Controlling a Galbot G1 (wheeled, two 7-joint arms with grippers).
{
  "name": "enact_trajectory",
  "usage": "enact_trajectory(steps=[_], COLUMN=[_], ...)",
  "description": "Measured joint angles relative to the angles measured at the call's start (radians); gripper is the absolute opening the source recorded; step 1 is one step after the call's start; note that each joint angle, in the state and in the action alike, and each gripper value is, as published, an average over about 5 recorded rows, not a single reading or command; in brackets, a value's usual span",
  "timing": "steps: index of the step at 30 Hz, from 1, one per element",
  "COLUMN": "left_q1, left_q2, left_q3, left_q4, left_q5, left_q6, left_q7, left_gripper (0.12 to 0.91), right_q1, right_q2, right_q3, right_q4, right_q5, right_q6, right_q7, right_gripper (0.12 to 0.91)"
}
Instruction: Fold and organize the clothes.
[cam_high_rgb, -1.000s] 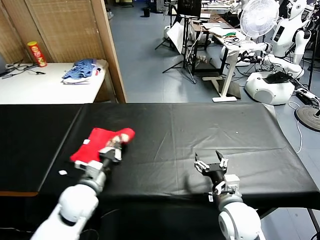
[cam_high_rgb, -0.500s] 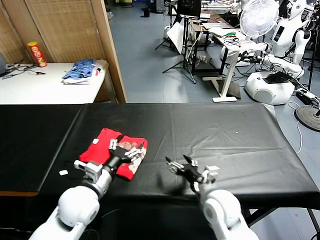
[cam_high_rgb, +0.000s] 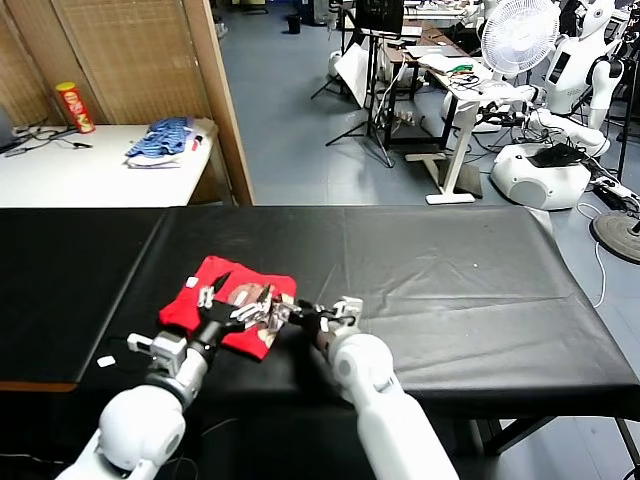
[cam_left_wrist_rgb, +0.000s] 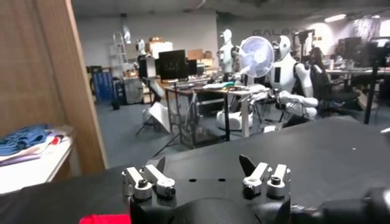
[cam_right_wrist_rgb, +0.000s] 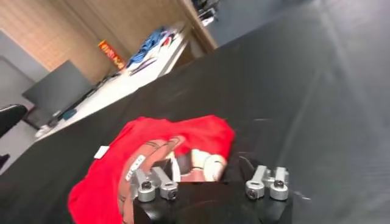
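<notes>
On the left part of the black counter (cam_high_rgb: 450, 270) lies the red T-shirt (cam_high_rgb: 215, 300), already bunched into a rough folded packet with its brown-and-white print turned up along the near right edge. The left gripper (cam_high_rgb: 232, 297) hovers over the middle of that packet with its jaws spread wide and nothing between them; its wrist view shows both fingers apart with only a sliver of red cloth below. Just to the right, the right gripper (cam_high_rgb: 300, 318) reaches in at the shirt's near right corner, jaws parted but seemingly narrowing, and as far as the frames show it has not closed on fabric. The step in hand looks like a late one: tidying or finishing the fold. The next move probably calls for the right jaws to pinch the printed edge cleanly, taking one layer only, while the left stays clear or presses the packet flat.
</notes>
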Motion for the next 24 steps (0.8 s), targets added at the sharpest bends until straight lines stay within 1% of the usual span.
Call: enact_trajectory(steps=[3,4,6,7,9,10,11,13,15,17,19,20,21,22,23,24], left_q1=[0.002,0.003,0.002,0.002,0.002,0.002,0.002,0.004,0.006,0.008,0.009,0.009,0.010,0.010,0.010,0.010], left_q2=[-0.002,-0.003,-0.004,-0.005,-0.005,-0.005,-0.005,-0.004,-0.002,0.001,0.004,0.006,0.008,0.010,0.011,0.012], left_q3=[-0.004,-0.004,-0.004,-0.004,-0.004,-0.005,-0.006,-0.008,-0.012,-0.015,-0.017,-0.017,-0.018,-0.018,-0.018,-0.018], left_q4=[0.003,0.005,0.007,0.009,0.012,0.014,0.017,0.025,0.034,0.044,0.055,0.061,0.067,0.073,0.079,0.085], left_q5=[-0.005,-0.005,-0.005,-0.005,-0.005,-0.005,-0.005,-0.005,-0.005,-0.005,-0.006,-0.006,-0.006,-0.006,-0.007,-0.009], left_q6=[0.001,0.001,0.000,0.000,-0.003,-0.007,-0.011,-0.022,-0.038,-0.060,-0.080,-0.088,-0.094,-0.099,-0.104,-0.109], left_q7=[-0.004,-0.005,-0.005,-0.005,-0.010,-0.014,-0.019,-0.027,-0.029,-0.029,-0.029,-0.029,-0.029,-0.029,-0.029,-0.031], left_gripper=[0.798,0.798,0.798,0.798,0.798,0.798,0.798,0.798,0.798,0.798,0.798,0.798,0.798,0.798,0.798,0.798], right_q1=[0.017,0.022,0.032,0.037,0.047,0.053,0.059,0.071,0.082,0.088,0.087,0.083,0.077,0.069,0.059,0.045], right_q2=[0.005,0.004,0.000,-0.004,-0.016,-0.024,-0.034,-0.063,-0.101,-0.146,-0.195,-0.220,-0.246,-0.272,-0.297,-0.322], right_q3=[-0.013,-0.018,-0.029,-0.035,-0.045,-0.050,-0.053,-0.058,-0.062,-0.063,-0.059,-0.056,-0.052,-0.047,-0.040,-0.033], right_q4=[-0.031,-0.040,-0.055,-0.060,-0.065,-0.067,-0.070,-0.077,-0.089,-0.104,-0.113,-0.114,-0.110,-0.103,-0.091,-0.076], right_q5=[-0.058,-0.082,-0.137,-0.167,-0.236,-0.277,-0.319,-0.417,-0.524,-0.638,-0.733,-0.766,-0.788,-0.802,-0.808,-0.812], right_q6=[0.022,0.031,0.053,0.065,0.092,0.110,0.128,0.173,0.230,0.303,0.377,0.413,0.445,0.474,0.499,0.518], right_q7=[-0.033,-0.047,-0.078,-0.094,-0.131,-0.152,-0.174,-0.221,-0.267,-0.310,-0.337,-0.344,-0.347,-0.347,-0.344,-0.338], right_gripper=[0.549,0.482,0.382,0.315,0.219,0.176,0.150,0.131,0.134,0.162,0.226,0.257,0.307,0.374,0.424,0.491])
